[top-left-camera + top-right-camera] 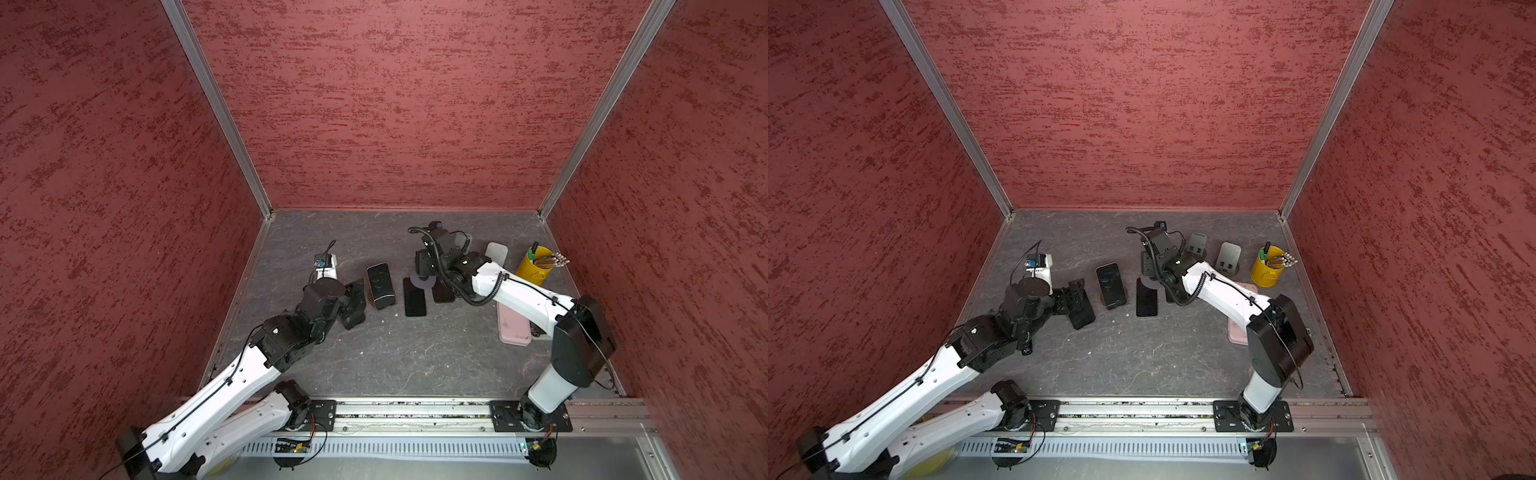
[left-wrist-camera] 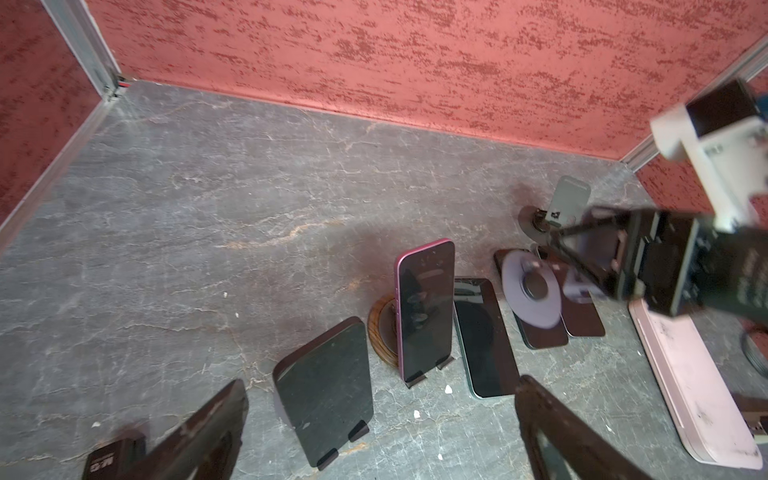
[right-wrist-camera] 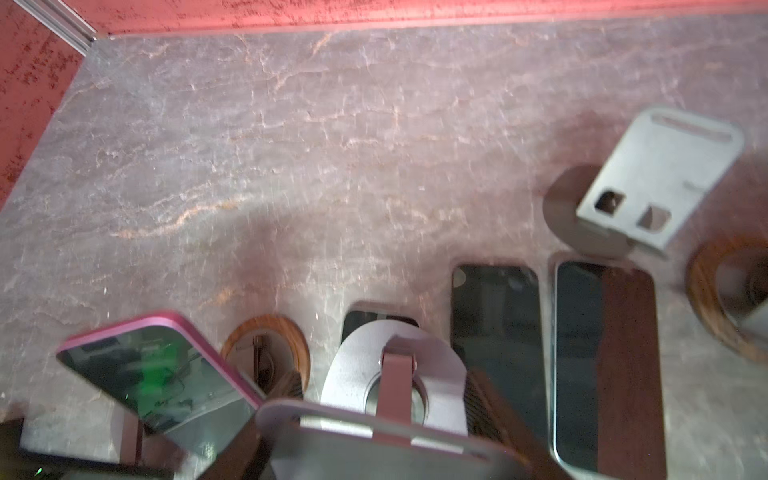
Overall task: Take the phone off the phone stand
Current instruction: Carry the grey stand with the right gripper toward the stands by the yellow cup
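A pink-edged phone (image 1: 380, 284) (image 1: 1111, 284) (image 2: 426, 307) leans upright on a phone stand with a round wooden base (image 2: 384, 328) (image 3: 266, 345), left of the floor's middle. My left gripper (image 1: 353, 301) (image 2: 382, 449) is open just left of it, with a dark phone on a stand ahead between its fingers, untouched. My right gripper (image 1: 422, 270) (image 3: 386, 415) is shut on the plate of a grey-lavender stand (image 3: 374, 444) whose round base (image 2: 532, 286) (image 3: 365, 353) sits over flat phones. Nothing grips the pink phone.
A dark phone (image 1: 414, 297) (image 2: 484, 336) lies flat right of the pink phone, and more phones (image 3: 602, 353) lie by the right gripper. Two empty grey stands (image 1: 1196, 243) (image 1: 1229, 255), a yellow pen cup (image 1: 534, 266) and a pink case (image 1: 513, 324) stand at right.
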You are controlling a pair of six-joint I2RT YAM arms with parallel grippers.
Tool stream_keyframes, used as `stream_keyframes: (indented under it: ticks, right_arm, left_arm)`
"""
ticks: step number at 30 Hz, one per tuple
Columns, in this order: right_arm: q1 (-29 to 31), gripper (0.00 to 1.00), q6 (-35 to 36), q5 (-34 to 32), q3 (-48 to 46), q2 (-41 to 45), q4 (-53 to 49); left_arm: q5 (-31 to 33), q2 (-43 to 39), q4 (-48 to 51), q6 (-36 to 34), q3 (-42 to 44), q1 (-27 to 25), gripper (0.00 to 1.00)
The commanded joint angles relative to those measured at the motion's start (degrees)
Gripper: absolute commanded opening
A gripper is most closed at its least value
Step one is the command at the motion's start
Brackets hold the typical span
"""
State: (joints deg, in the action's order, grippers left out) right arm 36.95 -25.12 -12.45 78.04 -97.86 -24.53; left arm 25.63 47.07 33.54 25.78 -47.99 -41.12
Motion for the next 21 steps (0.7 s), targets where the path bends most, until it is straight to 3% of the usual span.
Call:
stream_keyframes:
  ticks: [1, 11, 21]
  right_arm:
    - [-1.62, 0.55, 3.4, 2.1, 5.34, -2.91, 2.41]
    - [-6.28, 0.55, 6.77, 4.93, 16.92, -14.61, 0.76]
    - [-10.95, 0.56, 7.77, 7.66, 21.43, -21.98, 1.14]
  left_arm:
    - [-3.72, 1.18, -2.75, -1.43, -1.35, 0.74, 1.0]
    - [-6.85, 5.63, -4.95, -1.96, -1.88, 2.05, 1.0]
    - [-7.33, 10.02, -5.61, -3.15, -3.71, 3.41, 1.0]
